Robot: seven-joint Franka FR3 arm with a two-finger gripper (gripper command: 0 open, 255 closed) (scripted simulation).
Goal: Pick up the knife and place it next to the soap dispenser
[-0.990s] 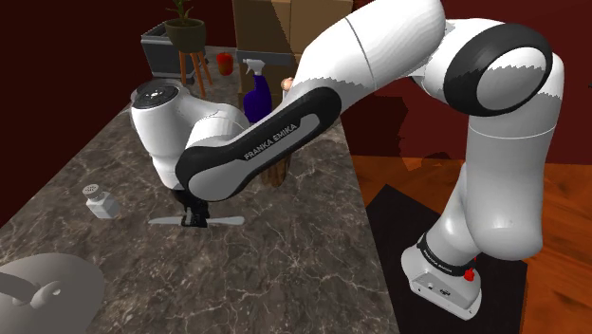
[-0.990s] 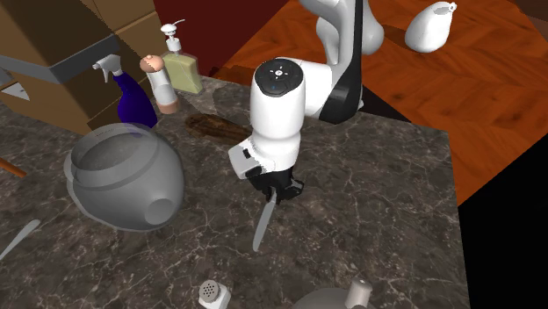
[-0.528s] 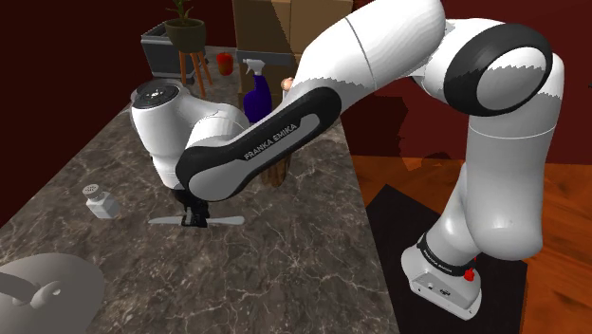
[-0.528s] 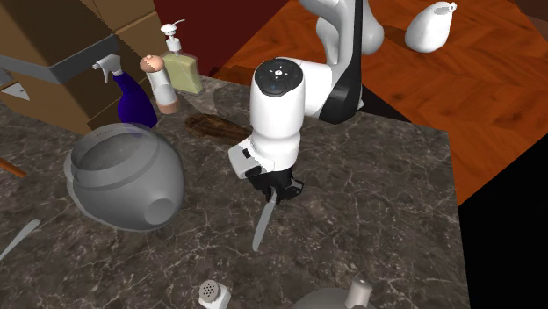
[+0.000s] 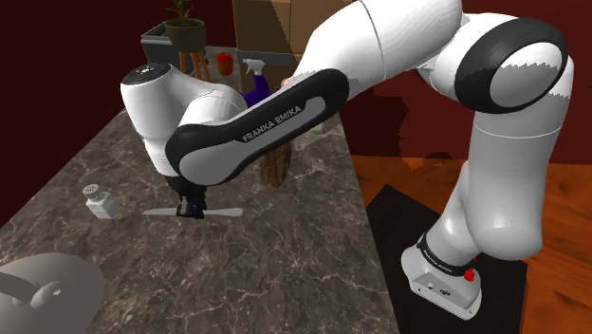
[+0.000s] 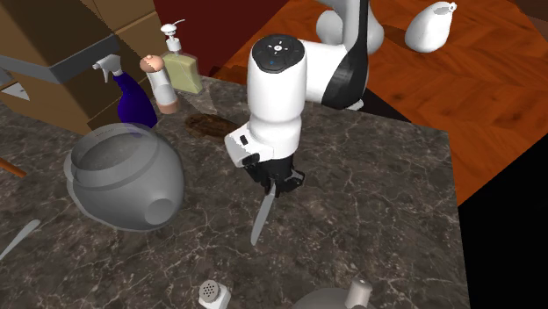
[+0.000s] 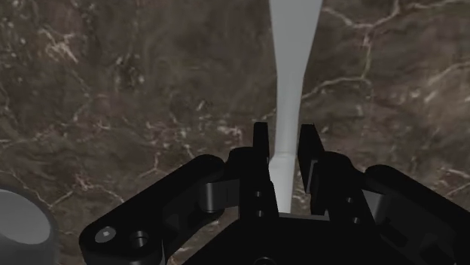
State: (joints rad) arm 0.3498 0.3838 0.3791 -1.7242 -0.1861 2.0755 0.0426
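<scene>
While clasped as shown, black two-finger gripper: nearly closed, pinching narrow neck of pale grey knife.
Knife position: level, low over dark marbled stone tabletop, well apart from pale green soap dispenser with white pump.
Slip risk: thin neck, long overhang; likely to pivot or drop under fast swing.
Collision risk: large grey round pot, blue spray bottle and tan-capped bottle near route; liable to be clipped by blade end if carried low.
Placement risk: crowded corner; dispenser easily toppled on wide approach.
</scene>
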